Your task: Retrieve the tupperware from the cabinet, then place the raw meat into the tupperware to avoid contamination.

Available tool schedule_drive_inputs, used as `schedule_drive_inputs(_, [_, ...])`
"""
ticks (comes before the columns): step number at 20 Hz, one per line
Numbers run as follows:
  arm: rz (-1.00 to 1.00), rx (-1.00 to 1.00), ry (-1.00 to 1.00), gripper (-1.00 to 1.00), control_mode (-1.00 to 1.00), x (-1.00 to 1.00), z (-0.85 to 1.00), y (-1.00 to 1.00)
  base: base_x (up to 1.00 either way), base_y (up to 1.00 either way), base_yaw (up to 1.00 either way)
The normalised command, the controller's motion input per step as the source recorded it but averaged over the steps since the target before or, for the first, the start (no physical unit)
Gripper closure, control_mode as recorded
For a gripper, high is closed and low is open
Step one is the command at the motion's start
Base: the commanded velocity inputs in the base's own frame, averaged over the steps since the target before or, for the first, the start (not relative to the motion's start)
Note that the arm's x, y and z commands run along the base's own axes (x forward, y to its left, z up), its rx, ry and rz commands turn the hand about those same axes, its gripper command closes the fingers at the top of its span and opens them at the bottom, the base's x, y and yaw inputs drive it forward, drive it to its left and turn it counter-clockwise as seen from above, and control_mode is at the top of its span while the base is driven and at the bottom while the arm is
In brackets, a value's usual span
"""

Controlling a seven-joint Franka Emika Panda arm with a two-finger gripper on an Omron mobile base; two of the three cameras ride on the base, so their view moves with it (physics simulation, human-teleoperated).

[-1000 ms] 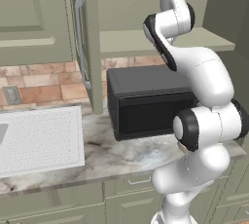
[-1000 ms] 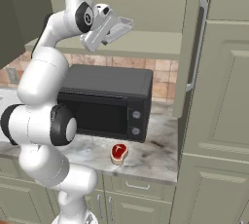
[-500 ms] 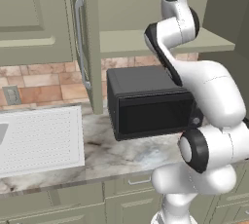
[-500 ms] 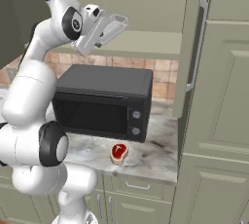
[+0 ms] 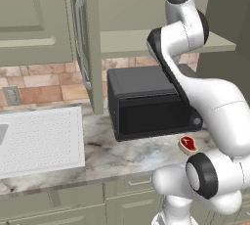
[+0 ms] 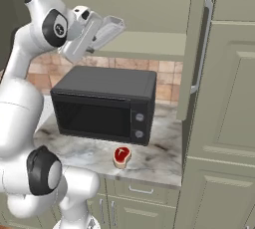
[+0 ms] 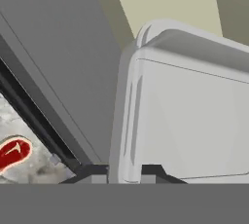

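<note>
My arm reaches high, my tool (image 6: 102, 36) clamped on the tupperware's (image 6: 108, 30) rim above the microwave (image 6: 104, 103), the raw meat (image 6: 121, 156) lying on the tabletop (image 6: 159, 156) below.

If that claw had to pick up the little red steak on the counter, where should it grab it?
Probably from straight above, pinching across its narrow width. The steak lies flat on the marble counter in front of the microwave, so no edge stands up to grip from the side. The microwave blocks the back; the front and top are free. The claw is now shut on the plastic box.
</note>
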Motion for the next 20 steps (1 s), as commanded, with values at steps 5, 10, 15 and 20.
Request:
schedule_drive_inputs(5, [-0.04, 0.01, 0.0, 1.0, -1.0, -0.84, 0.09, 0.17, 0.0, 0.0, 0.0])
schedule_drive_inputs(10, [-0.05, 0.04, 0.0, 1.0, -1.0, -0.86, 0.01, 0.19, 0.0, 0.0, 0.0])
schedule_drive_inputs(15, [-0.05, 0.04, 0.01, 1.0, -1.0, -0.87, 0.0, 0.2, 0.0, 0.0, 0.0])
schedule_drive_inputs(20, [-0.05, 0.06, 0.04, 1.0, -1.0, -0.78, -0.11, 0.19, 0.0, 0.0, 0.0])
